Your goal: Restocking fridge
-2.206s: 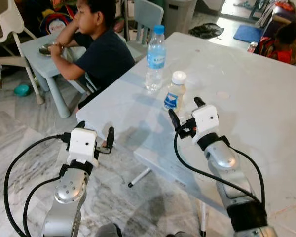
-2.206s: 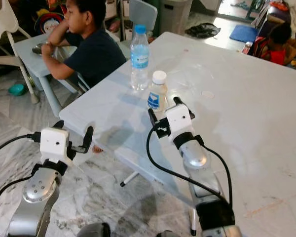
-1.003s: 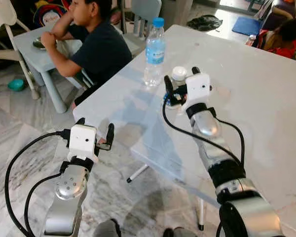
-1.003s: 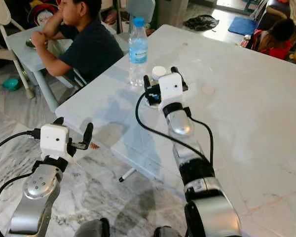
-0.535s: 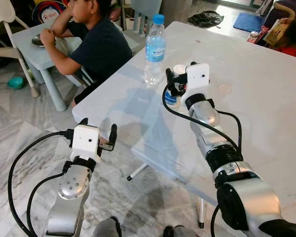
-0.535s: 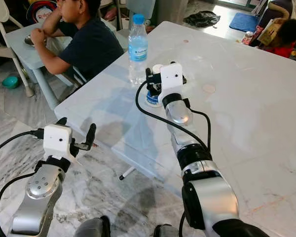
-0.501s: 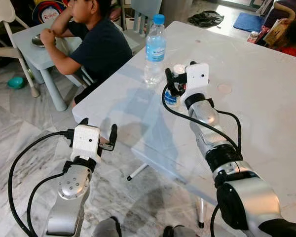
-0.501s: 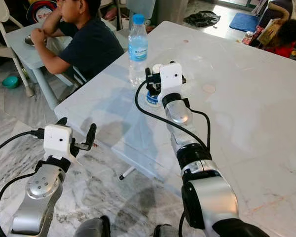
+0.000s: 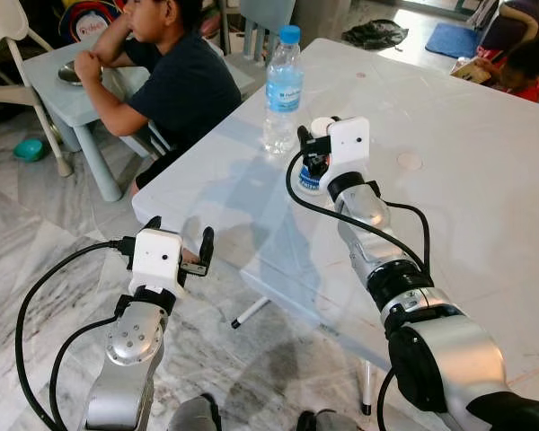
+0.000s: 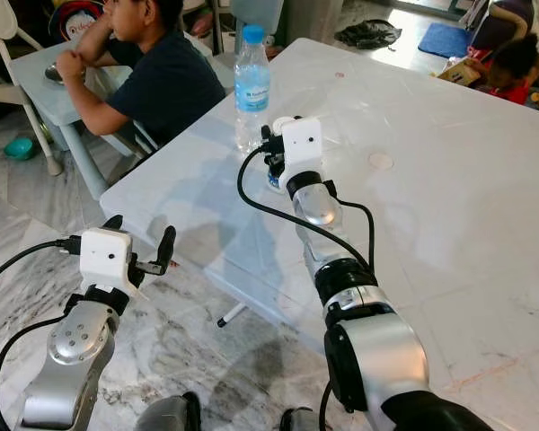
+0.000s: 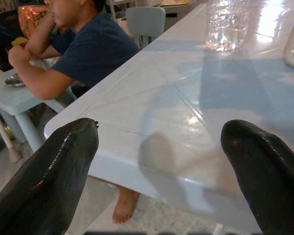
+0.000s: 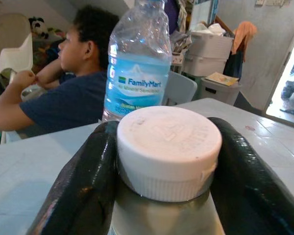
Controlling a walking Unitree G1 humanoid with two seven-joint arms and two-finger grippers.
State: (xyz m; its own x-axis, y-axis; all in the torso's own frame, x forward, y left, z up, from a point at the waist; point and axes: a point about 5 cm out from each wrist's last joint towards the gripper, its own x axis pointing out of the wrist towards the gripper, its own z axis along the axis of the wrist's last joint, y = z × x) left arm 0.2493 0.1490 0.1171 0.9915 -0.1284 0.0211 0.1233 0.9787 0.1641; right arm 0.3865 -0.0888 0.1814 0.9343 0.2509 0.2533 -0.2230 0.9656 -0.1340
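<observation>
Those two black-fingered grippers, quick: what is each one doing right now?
Left gripper: open, holding nothing, just off the white table's edge.
Right gripper: fingers shut on the small white-capped bottle.

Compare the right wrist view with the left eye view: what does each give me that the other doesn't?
The right wrist view alone shows the grip close up: both fingers pressed against the small bottle's white cap, and the water bottle's label readable.

The left eye view alone shows the left gripper open, off the table's near corner above the floor, and the right arm reaching across the table.

Both show the small bottle, the water bottle beyond it, and the seated person in a dark shirt.
</observation>
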